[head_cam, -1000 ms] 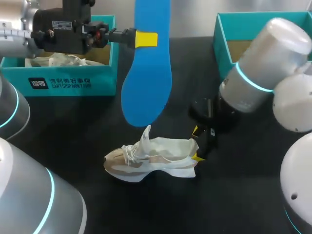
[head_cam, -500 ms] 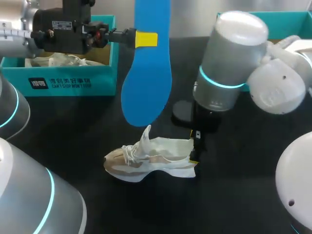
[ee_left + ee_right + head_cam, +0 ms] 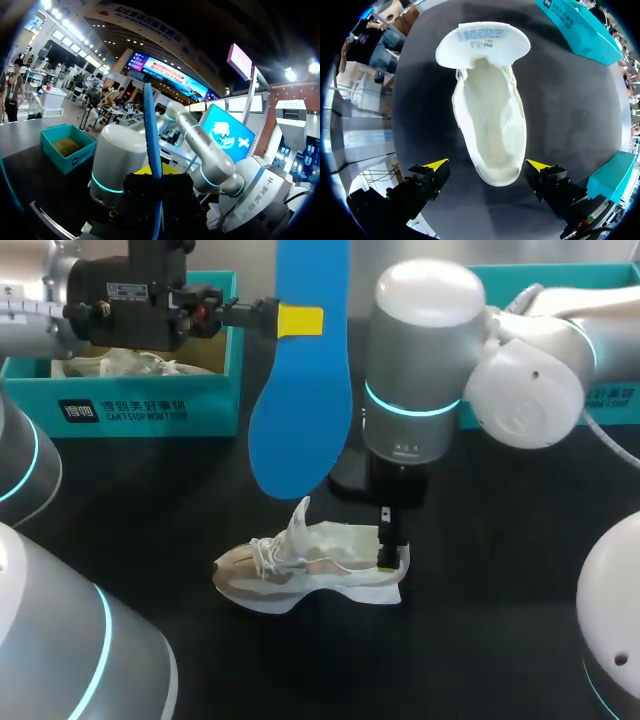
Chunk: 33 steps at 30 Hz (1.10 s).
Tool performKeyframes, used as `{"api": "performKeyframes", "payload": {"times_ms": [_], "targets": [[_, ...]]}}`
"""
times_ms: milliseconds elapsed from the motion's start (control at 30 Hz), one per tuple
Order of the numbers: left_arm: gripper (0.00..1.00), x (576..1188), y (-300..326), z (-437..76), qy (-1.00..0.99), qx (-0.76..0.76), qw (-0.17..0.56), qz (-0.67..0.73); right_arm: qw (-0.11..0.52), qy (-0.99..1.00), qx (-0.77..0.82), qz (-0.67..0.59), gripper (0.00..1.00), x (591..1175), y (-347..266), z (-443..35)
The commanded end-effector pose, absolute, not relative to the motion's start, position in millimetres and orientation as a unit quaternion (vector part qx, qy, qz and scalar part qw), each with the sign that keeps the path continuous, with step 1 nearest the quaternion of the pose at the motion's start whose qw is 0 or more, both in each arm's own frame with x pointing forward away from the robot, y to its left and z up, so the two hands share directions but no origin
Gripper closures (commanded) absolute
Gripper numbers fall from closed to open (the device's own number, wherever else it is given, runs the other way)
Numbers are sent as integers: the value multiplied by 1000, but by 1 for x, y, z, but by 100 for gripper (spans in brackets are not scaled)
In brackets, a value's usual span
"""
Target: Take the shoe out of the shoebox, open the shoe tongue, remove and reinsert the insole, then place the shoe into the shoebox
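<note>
Nearest us, the shoe [image 3: 310, 570] lies on the dark desk [image 3: 480, 640], toe at 9 o'clock, its tongue [image 3: 299, 519] upright so the mouth gapes. At its 3 o'clock heel our right fingers [image 3: 487, 165] stand spread wide, gripping nothing — likely poised to steady it. Beyond, at 12 o'clock, our left fingers [image 3: 298, 320] pinch the blue insole [image 3: 300, 430], hung toe-down for reinsertion. The shoebox [image 3: 130, 405] sits at 10 o'clock.
</note>
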<state>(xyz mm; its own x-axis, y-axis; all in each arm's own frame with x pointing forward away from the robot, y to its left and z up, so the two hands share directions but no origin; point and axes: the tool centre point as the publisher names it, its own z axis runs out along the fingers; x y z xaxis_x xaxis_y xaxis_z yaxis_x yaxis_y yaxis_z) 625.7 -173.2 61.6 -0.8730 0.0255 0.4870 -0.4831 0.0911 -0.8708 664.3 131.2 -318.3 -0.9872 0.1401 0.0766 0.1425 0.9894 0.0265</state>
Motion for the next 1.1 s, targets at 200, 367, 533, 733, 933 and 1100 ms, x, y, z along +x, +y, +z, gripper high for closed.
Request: {"api": "performKeyframes", "payload": {"times_ms": [200, 367, 533, 733, 933, 1100], "targets": [[100, 627, -174, 62, -714, 160, 194, 654, 27, -998, -49, -14, 0, 679, 154, -312], [100, 627, -174, 62, -714, 160, 194, 654, 23, -999, -33, -21, 0, 693, 166, -324], [100, 627, -174, 62, -714, 160, 194, 654, 15, -999, -23, -23, 0, 704, 173, -338], [100, 627, -174, 62, -714, 160, 194, 654, 14, -999, -20, -26, 0, 713, 179, -355], [100, 627, -174, 62, -714, 160, 194, 654, 8, -1000, -18, -25, 0, 721, 184, -372], [100, 627, -174, 62, -714, 160, 194, 654, 0, -999, -19, -26, 18, 726, 185, -379]]}}
